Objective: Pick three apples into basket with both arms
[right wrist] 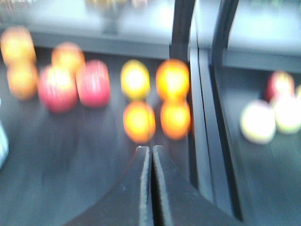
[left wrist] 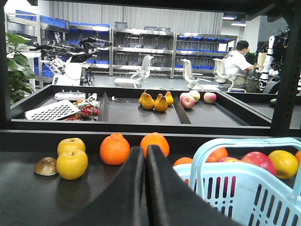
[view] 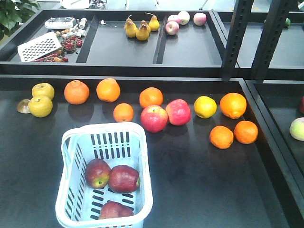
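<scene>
Already, as I read it, the three dark, deep-red apples sit inside the pale light-blue slotted plastic basket [view: 140,190]: one apple [view: 97,173] at the left, a second [view: 124,178] touching it on its right, and a third [view: 115,210] nearer the front wall. So the count looks met, and what the coming move turns on is only where my hands stand against that basket.

From the left wrist view, the basket [left wrist: 244,188] lies to the right of the left hand [left wrist: 145,162] and close by, its hoop handle [left wrist: 202,155] rising just beside the fingers. The left hand's fingers are pressed together with nothing between them. Its camera looks level across the dark counter [left wrist: 28,197] toward the yellow apples and oranges, so the hand seems held low and roughly horizontal.

The right wrist view is blurred. The right hand [right wrist: 151,160] is likewise clenched and empty, pointing at the loose oranges and two lighter pinkish-red apples [right wrist: 75,84]; only a pale sliver at the far left edge may be the basket, so it lies well off to that hand's left.

Neither arm shows in the front view. The left hand is the nearer; I judge both can simply stay clear.
</scene>
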{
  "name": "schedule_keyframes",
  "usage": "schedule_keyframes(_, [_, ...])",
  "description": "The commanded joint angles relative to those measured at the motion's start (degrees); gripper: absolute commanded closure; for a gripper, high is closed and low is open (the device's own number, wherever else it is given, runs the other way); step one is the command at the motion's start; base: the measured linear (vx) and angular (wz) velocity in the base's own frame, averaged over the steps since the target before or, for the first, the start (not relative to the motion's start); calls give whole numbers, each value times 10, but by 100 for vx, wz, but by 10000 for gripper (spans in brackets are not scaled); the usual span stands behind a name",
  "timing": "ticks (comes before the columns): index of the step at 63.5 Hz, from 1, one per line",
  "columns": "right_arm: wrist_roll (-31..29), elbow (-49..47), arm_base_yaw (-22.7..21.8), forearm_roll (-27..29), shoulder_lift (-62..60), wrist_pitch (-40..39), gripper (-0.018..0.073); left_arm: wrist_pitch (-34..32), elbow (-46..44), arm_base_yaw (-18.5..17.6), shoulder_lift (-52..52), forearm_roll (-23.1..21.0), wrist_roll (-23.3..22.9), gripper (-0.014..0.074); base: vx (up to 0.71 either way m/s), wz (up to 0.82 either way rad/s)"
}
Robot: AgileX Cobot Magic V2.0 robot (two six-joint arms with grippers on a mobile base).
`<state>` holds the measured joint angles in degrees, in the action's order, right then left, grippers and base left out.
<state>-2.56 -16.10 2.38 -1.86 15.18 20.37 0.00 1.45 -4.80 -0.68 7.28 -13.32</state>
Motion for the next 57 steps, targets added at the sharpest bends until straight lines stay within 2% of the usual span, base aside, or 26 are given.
schedule_keyframes(1, [3,54,-2,2,-57,-109,568,-41,3,0,-9,-5,-2,603,0,0])
schedule_keyframes(12, [30,146,-2,2,-167,-142,568,-41,3,0,-9,-5,-2,603,0,0])
schedule_keyframes(19, [47,186,-3,2,-166,-186,568,-41,3,0,-9,-5,-2,603,0,0])
schedule_keyframes(57, [43,185,-3,1,-166,-167,568,-41,3,0,-9,-5,-2,603,0,0])
